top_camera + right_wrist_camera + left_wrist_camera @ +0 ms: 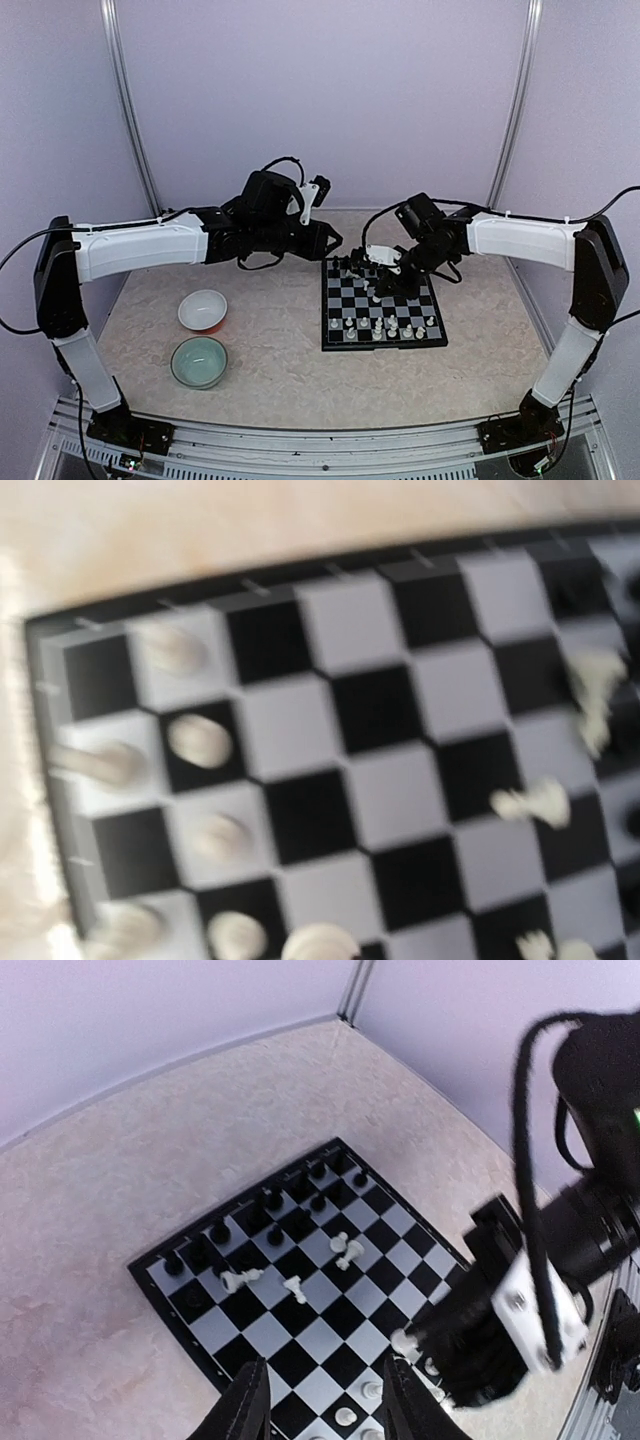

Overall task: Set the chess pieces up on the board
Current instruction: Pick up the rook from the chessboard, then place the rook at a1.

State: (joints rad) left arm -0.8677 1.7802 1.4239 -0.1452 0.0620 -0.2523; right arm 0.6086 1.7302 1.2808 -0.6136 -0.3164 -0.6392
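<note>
The chequered board (336, 318) lies right of centre on the table. White chess pieces (391, 326) stand in its near rows and black ones (345, 266) at its far edge. In the left wrist view, several white pieces (294, 1288) lie toppled mid-board (305, 1358) near black pieces (272, 1201). My left gripper (325, 1410) is open and empty, hovering above the board's far left part (330, 240). My right gripper (378, 291) is low over the board, shut on a white piece (403, 1341), which also shows in the blurred right wrist view (320, 945).
A white bowl (203, 309) and a pale green bowl (198, 361) stand on the table left of the board. The two arms are close together over the board's far half. Grey walls enclose the table.
</note>
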